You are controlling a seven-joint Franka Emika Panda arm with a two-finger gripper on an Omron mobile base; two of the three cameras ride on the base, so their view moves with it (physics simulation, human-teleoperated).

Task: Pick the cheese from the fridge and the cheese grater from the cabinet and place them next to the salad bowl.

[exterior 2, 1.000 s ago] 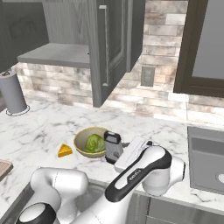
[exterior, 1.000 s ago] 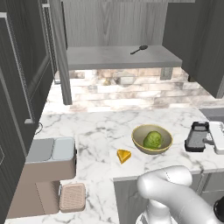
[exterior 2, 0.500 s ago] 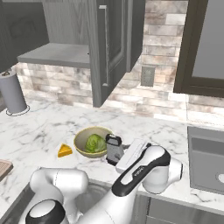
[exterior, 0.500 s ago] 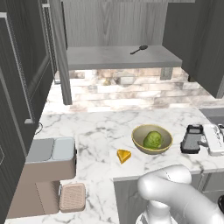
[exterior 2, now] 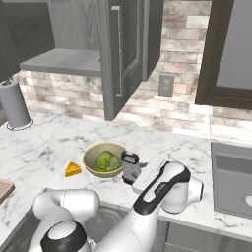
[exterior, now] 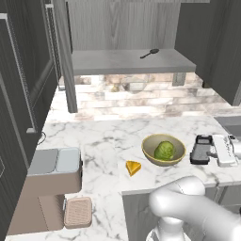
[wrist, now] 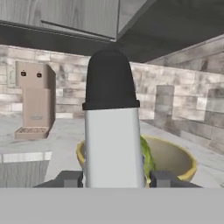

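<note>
We find the hand [wrist: 112,178] clamped on the cheese grater [exterior 2: 130,166]; over the last second it has carried it closer — now just beside the salad bowl [exterior: 163,149]; cheese [exterior: 133,167] already lies on the tabletop [exterior: 103,141] — release remains.

Base views flanking; hand view close.
</note>
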